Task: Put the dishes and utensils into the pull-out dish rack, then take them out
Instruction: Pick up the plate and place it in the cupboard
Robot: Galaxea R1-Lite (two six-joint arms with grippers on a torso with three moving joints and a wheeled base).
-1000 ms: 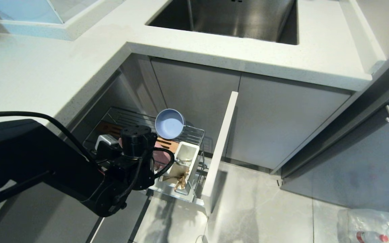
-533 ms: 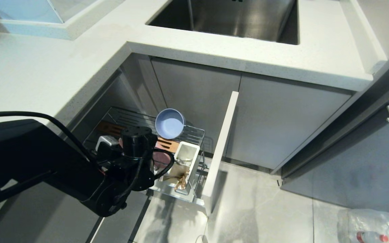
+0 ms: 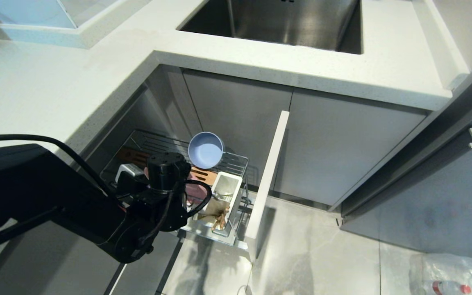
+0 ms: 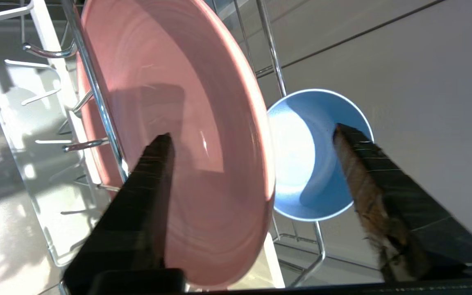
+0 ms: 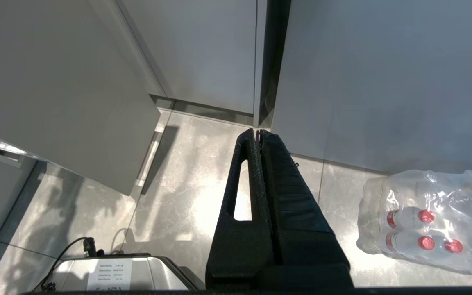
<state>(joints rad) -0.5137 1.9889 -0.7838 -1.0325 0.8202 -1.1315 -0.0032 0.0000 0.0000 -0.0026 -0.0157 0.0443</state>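
- Two dishes stand on edge in the pull-out dish rack (image 3: 236, 162): the pink plate (image 4: 178, 135) between upright prongs, the small blue-grey bowl (image 3: 206, 150) behind it.
- Our left claw (image 4: 252, 143) is spread, straddling the plate's rim, and grips nothing we can see.
- The plate's rim runs between the fingers, so we judge a straight pull-back clears it.
- The white utensil cup (image 3: 224, 192) holds the chopsticks (image 3: 220, 221) and a metal utensil.
- Our right claw (image 5: 257, 135) is pressed together, parked above the floor.
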